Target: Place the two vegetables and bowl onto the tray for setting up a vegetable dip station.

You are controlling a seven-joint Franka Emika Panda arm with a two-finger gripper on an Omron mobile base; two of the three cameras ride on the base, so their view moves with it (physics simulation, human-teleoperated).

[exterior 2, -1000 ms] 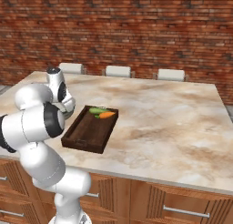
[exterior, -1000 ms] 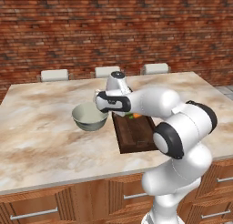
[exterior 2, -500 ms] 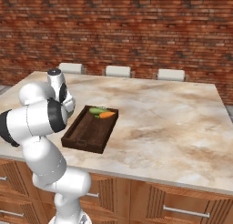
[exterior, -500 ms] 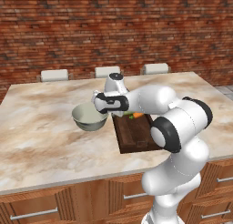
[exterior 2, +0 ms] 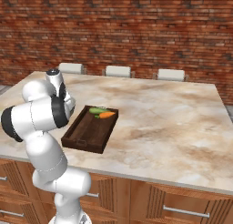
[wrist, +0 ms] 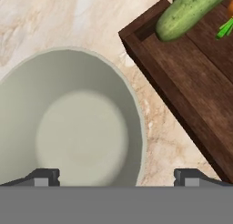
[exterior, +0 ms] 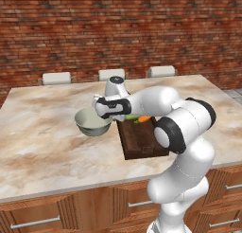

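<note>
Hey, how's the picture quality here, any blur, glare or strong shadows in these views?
Hand view: the bowl looks soft and slightly blurred, while the cucumber and tray rim are sharper. Left base view: even light, with no shadow under the bowl on the counter. Right base view: no glare on the marble, flat lighting.
</note>
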